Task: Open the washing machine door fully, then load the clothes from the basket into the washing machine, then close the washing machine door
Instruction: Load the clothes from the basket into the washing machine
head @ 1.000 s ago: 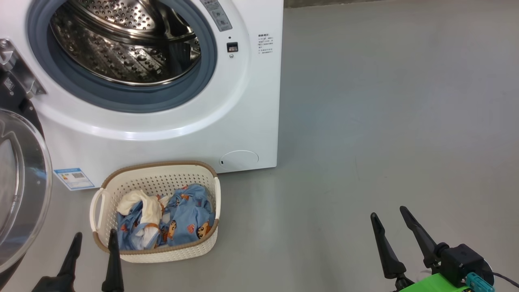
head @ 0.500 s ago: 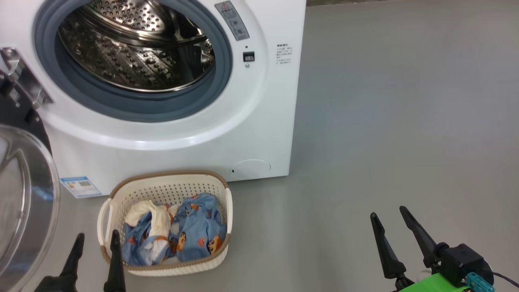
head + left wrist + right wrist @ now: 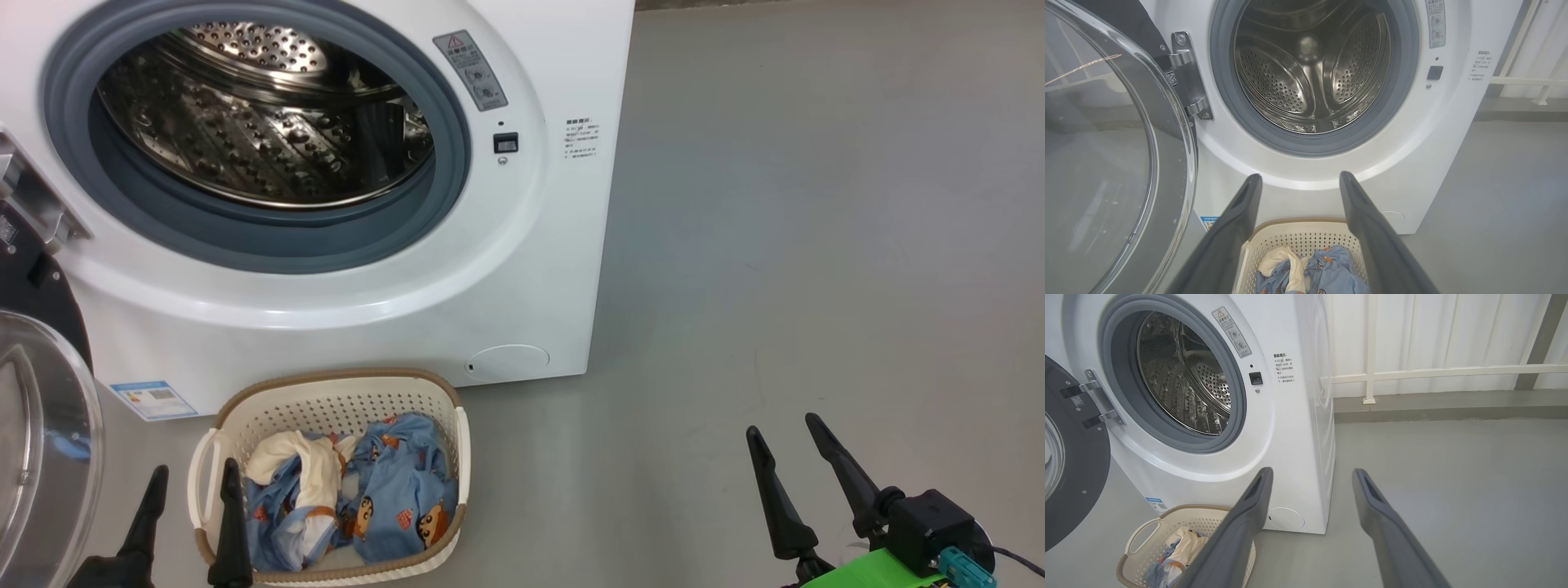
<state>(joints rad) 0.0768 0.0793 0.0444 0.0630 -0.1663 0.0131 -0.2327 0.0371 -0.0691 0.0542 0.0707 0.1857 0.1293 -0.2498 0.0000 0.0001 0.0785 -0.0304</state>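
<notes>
Clothes (image 3: pixel 384 490) in the basket (image 3: pixel 343 377) look soft, light and floppy; I'd pinch the raised cream bunch (image 3: pixel 290 457) at its 10 o'clock. Left gripper (image 3: pixel 194 467) and right gripper (image 3: pixel 781 425) both spread wide, empty.

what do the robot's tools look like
The left tool and right tool each have two long, black, tapering fingers. Behind the right one sit a black boxy mount, a bright green cover, a teal connector and a thin black cable.
</notes>
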